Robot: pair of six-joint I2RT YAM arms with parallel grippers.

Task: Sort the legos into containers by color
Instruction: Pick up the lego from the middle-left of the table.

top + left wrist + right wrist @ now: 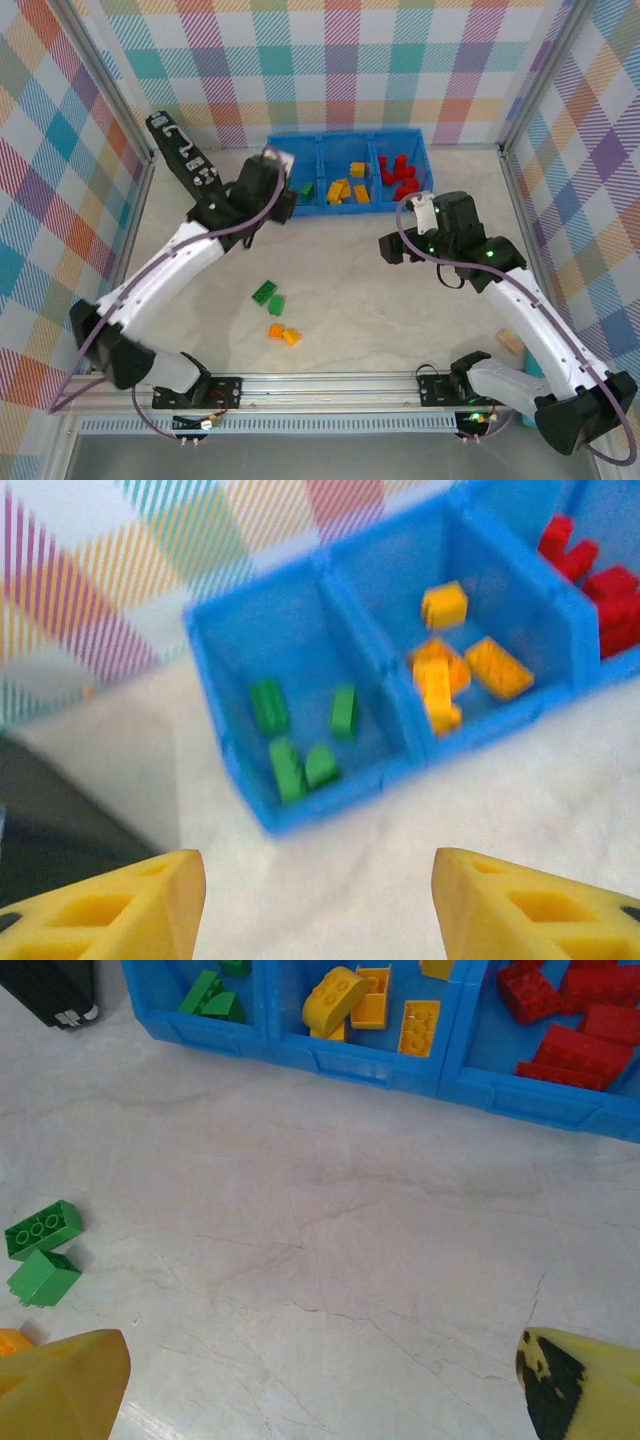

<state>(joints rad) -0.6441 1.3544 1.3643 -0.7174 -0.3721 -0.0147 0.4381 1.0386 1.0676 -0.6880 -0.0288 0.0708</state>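
Jaws on both arms gape, empty; I'd lower the left squarely over one loose green brick (263, 291); close across its short sides.

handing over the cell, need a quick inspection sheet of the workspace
surface: pale table, nothing spilled
job's things: green legos, yellow legos, red legos sorted in blue bin; green pair, orange pair loose on table
clutter: tan block, black case
tools: left tool open, empty, near bin; right tool open, empty, over table
cables: purple cables along arms
surroundings: plaid walls
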